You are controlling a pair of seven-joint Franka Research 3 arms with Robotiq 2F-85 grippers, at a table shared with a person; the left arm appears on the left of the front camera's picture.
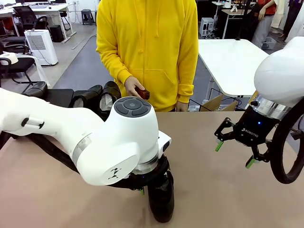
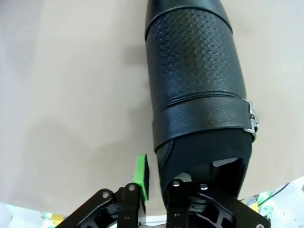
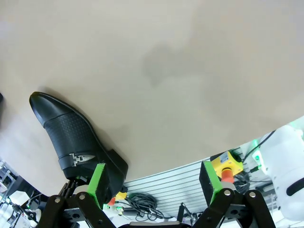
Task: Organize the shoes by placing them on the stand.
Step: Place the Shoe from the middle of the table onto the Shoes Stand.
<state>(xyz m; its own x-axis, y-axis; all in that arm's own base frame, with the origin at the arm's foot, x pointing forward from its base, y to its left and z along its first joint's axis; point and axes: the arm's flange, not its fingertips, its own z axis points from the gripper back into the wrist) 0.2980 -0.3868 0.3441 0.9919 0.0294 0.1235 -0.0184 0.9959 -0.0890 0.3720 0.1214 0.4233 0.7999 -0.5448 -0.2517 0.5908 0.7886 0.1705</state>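
On the far left, three glossy black leather shoes point(image 1: 90, 97) sit on the low matte-black stand point(image 1: 59, 96). Left gripper point(image 2: 159, 190) clamps the collar of a textured black buckled shoe point(image 2: 197, 80) on the tan table point(image 1: 213, 190). Right gripper point(image 1: 232, 153) hovers, jaws apart

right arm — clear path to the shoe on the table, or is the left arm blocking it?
Probably not cleanly. The left gripper already straddles the heel end of the shoe, and the left arm's wrist hangs right over it. The right gripper hangs open off to the side over bare table; only the toe end looks free.
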